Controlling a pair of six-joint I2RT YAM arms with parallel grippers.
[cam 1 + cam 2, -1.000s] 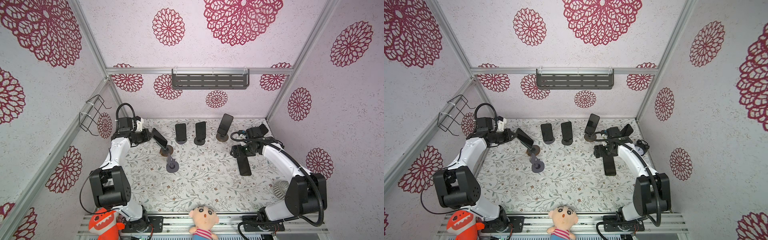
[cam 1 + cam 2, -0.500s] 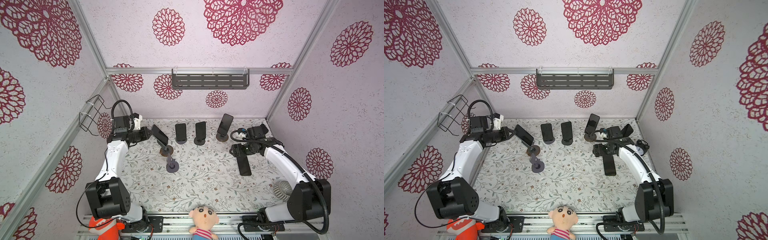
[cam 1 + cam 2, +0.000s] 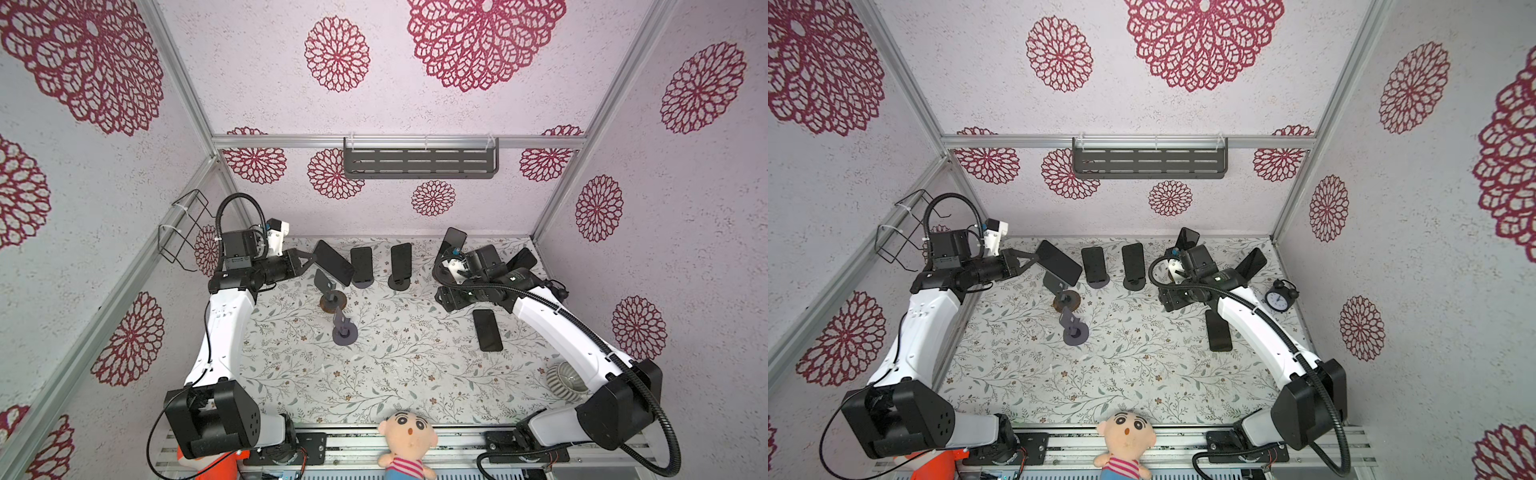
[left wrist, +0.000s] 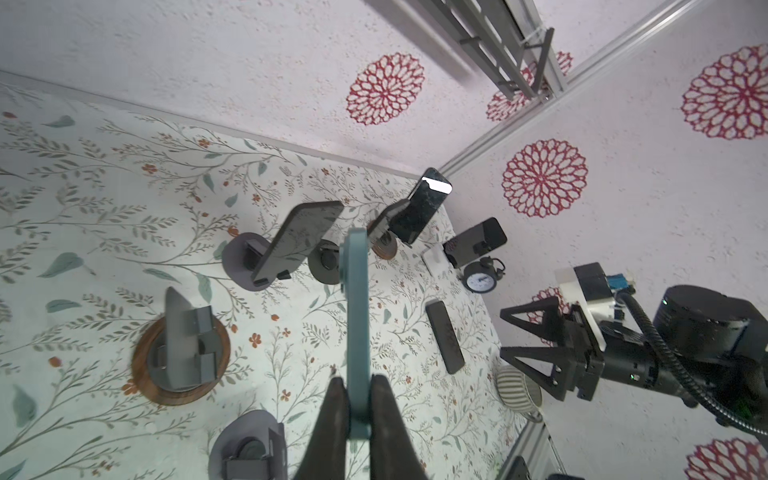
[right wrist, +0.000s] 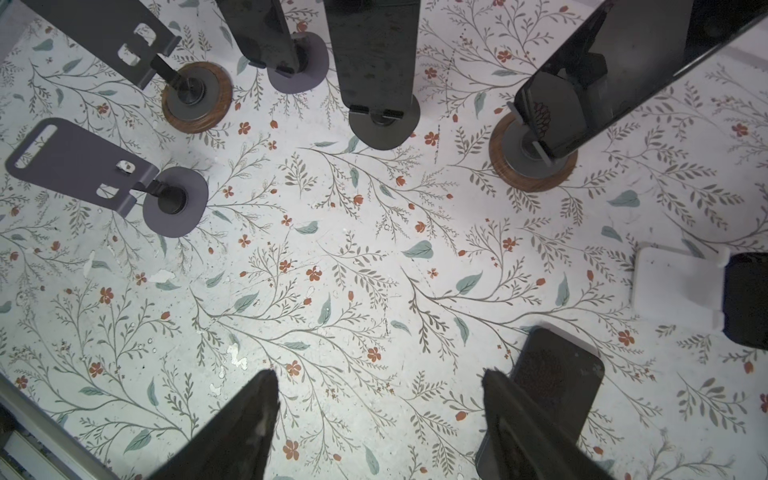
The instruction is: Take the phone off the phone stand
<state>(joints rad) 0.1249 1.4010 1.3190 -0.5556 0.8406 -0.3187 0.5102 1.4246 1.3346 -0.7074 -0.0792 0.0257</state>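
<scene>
The left arm rises from its base at the front left and bends at the elbow, its forearm reaching level along the back of the table, so that the left gripper (image 3: 311,260) points toward the middle of the row of stands. Its jaws are clamped tight on one short end of the phone (image 3: 333,263), which they hold in the air, tilted, with its dark glass face showing in both top views. In the left wrist view the phone (image 4: 358,307) appears edge-on, a slim blue-grey slab running straight out from between the fingers (image 4: 332,415). It hangs above the back left of the table, just beside the empty stand with a wooden base (image 3: 332,300), and in the wrist view it sits clear of that stand's plate (image 4: 180,332). The right arm arches in from the front right, its wrist turned down over the floral table (image 3: 374,374). The right gripper (image 5: 376,382) hovers with jaws spread wide and nothing between them, close beside a second phone (image 3: 487,330) lying flat
</scene>
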